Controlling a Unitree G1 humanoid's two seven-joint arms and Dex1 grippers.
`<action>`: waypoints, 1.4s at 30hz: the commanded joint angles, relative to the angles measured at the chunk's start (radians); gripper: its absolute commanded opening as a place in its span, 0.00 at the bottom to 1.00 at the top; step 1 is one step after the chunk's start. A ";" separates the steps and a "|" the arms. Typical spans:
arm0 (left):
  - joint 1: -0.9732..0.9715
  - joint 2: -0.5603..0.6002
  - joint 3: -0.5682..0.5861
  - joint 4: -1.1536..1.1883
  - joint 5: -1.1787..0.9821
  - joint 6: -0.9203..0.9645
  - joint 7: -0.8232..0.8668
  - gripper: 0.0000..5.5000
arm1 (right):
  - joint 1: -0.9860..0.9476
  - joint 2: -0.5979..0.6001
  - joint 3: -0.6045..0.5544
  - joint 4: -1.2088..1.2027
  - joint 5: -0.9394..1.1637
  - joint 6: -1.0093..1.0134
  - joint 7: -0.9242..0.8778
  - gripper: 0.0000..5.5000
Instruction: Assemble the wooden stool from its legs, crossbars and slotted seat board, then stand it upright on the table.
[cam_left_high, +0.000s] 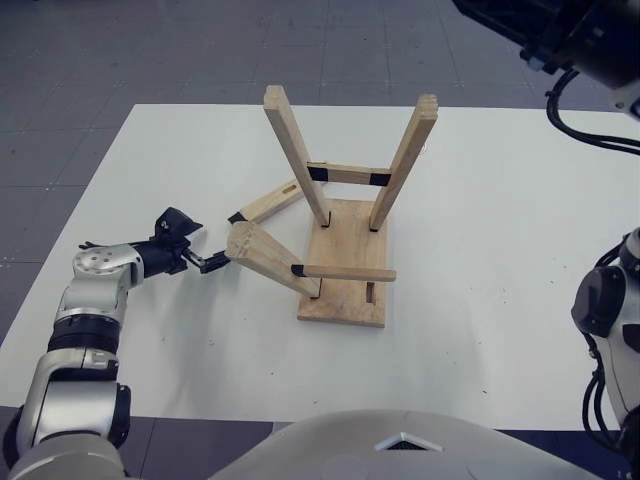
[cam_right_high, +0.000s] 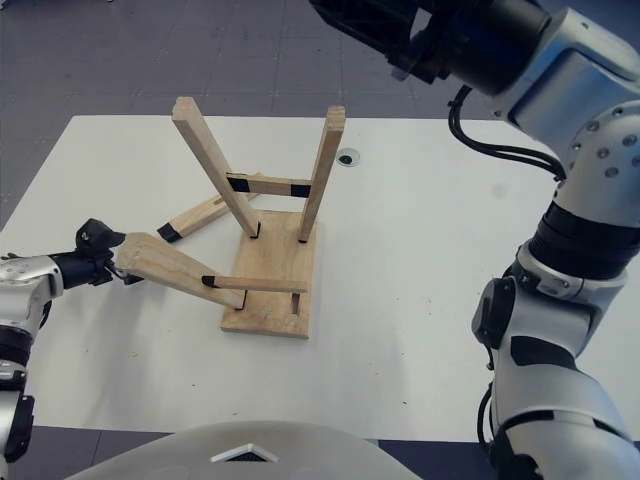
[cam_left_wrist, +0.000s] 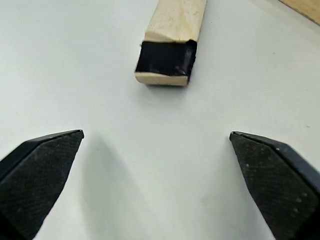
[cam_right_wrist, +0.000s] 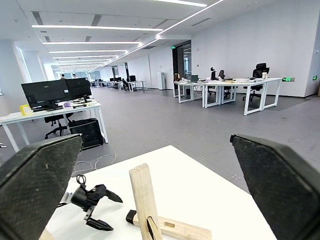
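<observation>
L gripper (cam_left_high: 210, 263) sits low over the table (cam_left_high: 500, 300), fingers (cam_left_wrist: 40, 170) spread wide, nothing held. Tips are just short of the free end of the slanting leg (cam_left_high: 262, 255). A loose leg (cam_left_high: 272, 203) lies flat just beyond, taped end toward the gripper. Seat board (cam_left_high: 350, 245) lies flat mid-table w/ two upright legs (cam_left_high: 295, 150) joined by a crossbar (cam_left_high: 348, 174). R gripper (cam_right_wrist: 156, 140) is raised above the far side, also spread, empty.

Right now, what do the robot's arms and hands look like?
The left arm and right arm are shiny silver shells with black joints. Black cables loop beside the right arm. The left hand and right hand are black, each with two pointy fingers with bumpy criss-cross pads.
</observation>
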 joint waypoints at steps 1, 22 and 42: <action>-0.072 -0.060 -0.050 0.157 0.130 -0.049 0.089 1.00 | -0.028 0.007 0.013 -0.001 0.010 0.019 -0.005 1.00; -0.224 -0.215 -0.018 0.329 0.151 -0.034 0.019 1.00 | -0.018 0.028 0.012 -0.010 0.014 0.018 -0.023 1.00; -0.100 -0.211 -0.014 0.277 0.185 0.062 0.084 0.47 | -0.028 0.071 -0.019 -0.012 0.030 -0.006 -0.111 1.00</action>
